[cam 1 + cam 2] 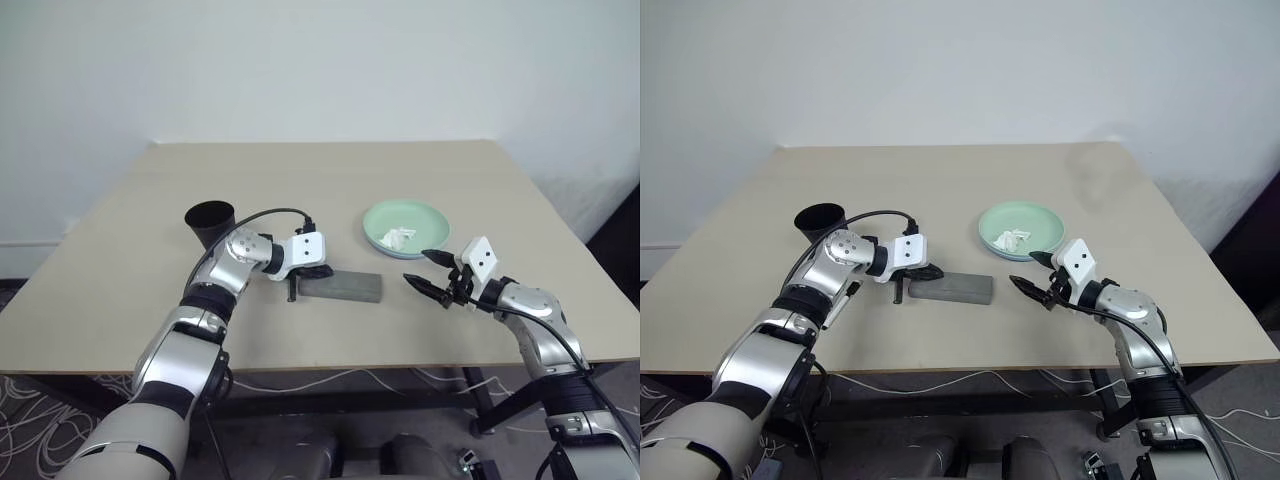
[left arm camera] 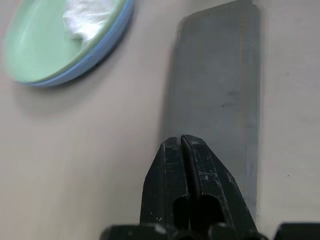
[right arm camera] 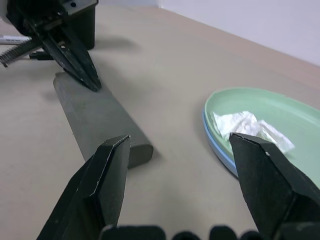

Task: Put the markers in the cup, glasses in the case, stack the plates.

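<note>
The grey case (image 1: 345, 287) lies closed on the table, left of the plates. My left gripper (image 1: 291, 295) is shut and empty, its tips right at the case's left end (image 2: 220, 85). The black cup (image 1: 210, 222) stands upright behind my left forearm. A mint green plate (image 1: 405, 225) rests on a light blue plate (image 2: 107, 47), with a crumpled white tissue (image 3: 250, 127) in it. My right gripper (image 1: 420, 270) hangs open and empty between the case's right end and the plates. The glasses are out of view.
The beige table (image 1: 330, 180) stretches bare towards the white wall at the back. A black cable loops over my left wrist (image 1: 270, 215). Wires lie on the floor under the table's front edge.
</note>
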Robot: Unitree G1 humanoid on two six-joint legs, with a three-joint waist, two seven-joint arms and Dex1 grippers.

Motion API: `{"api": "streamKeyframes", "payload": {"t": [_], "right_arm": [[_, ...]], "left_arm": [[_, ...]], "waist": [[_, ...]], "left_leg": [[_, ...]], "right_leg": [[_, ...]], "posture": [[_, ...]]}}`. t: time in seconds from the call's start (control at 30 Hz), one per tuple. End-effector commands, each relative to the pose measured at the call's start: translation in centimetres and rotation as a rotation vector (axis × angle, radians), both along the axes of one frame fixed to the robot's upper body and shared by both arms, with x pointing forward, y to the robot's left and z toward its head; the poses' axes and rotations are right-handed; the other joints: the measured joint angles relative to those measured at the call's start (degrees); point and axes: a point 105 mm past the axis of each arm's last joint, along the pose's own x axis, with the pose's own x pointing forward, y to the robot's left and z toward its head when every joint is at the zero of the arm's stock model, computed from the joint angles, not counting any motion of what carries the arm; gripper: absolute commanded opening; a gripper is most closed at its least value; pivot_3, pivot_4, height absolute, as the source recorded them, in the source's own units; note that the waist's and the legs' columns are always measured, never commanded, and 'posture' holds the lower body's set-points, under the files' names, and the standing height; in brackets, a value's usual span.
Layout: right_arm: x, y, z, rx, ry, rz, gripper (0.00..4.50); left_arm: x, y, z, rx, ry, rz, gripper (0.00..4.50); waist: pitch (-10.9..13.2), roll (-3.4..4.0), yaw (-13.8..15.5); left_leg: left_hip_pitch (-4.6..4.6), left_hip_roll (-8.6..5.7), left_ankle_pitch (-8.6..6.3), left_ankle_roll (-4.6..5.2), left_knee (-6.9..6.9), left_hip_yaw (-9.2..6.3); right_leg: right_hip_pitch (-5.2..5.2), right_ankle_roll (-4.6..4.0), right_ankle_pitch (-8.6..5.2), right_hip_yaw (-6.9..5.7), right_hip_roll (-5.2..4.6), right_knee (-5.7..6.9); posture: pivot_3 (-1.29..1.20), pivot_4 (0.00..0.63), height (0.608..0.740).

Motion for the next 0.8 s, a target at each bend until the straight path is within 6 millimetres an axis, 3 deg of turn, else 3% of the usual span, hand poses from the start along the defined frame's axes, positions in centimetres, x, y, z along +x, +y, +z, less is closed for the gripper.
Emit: {"api": "streamKeyframes", "payload": {"t": [0.03,0.13,0.3,0.43,0.57,0.77,0.8], "right_arm": [[0.2,0.4,1.3,0.017,-0.039,0.023,3.43],[0.2,0.4,1.3,0.017,-0.039,0.026,3.43],[0.2,0.5,1.2,0.014,-0.034,0.035,3.43],[0.3,0.6,1.0,0.017,-0.027,0.043,3.43],[0.2,0.8,0.7,0.014,-0.015,0.057,3.43],[0.2,1.0,0.5,0.019,-0.007,0.064,3.43],[0.2,1.0,0.5,0.020,-0.006,0.066,3.43]], "left_arm": [[2.3,0.5,3.3,-0.140,-0.118,0.213,0.03],[2.2,1.9,3.3,-0.185,-0.115,0.381,0.03],[-0.1,3.8,2.7,-0.214,-0.050,0.579,0.03],[-2.1,5.8,1.7,-0.138,0.012,0.711,0.03],[-3.0,6.8,2.5,-0.156,0.055,0.803,0.92],[-4.3,8.3,2.8,-0.172,0.125,0.881,3.06],[-4.3,8.8,2.9,-0.170,0.129,0.894,3.06]], "waist": [[0.0,0.00,0.0],[0.0,0.00,0.1],[0.0,0.03,-0.2],[0.0,0.04,-0.1],[0.0,0.05,0.0],[0.0,0.06,-0.1],[0.0,0.06,-0.1]], "left_leg": [[0.00,0.00,0.00,0.00,0.00,-0.02],[0.00,0.00,0.00,0.00,-0.01,-0.01],[0.03,0.00,-0.02,0.00,-0.11,0.08],[0.11,0.00,-0.02,-0.01,-0.11,0.05],[0.14,0.00,-0.02,-0.01,-0.10,0.03],[0.13,0.00,-0.02,-0.02,-0.20,0.03],[0.14,0.00,-0.02,-0.02,-0.25,0.03]], "right_leg": [[-0.01,0.00,0.00,0.00,0.01,0.00],[-0.01,0.00,0.00,0.00,0.01,-0.02],[-0.03,0.01,0.00,0.13,0.04,-0.04],[0.00,-0.01,0.00,0.11,0.05,0.00],[0.09,-0.16,-0.09,0.12,0.05,0.02],[0.02,-0.18,-0.11,0.17,0.05,0.00],[0.00,-0.18,-0.10,0.18,0.05,-0.01]], "posture": [[0.00,0.000,0.738],[0.00,0.000,0.738],[0.00,0.000,0.738],[0.00,0.000,0.738],[0.00,0.000,0.738],[0.00,0.000,0.738],[0.00,0.000,0.738]]}}
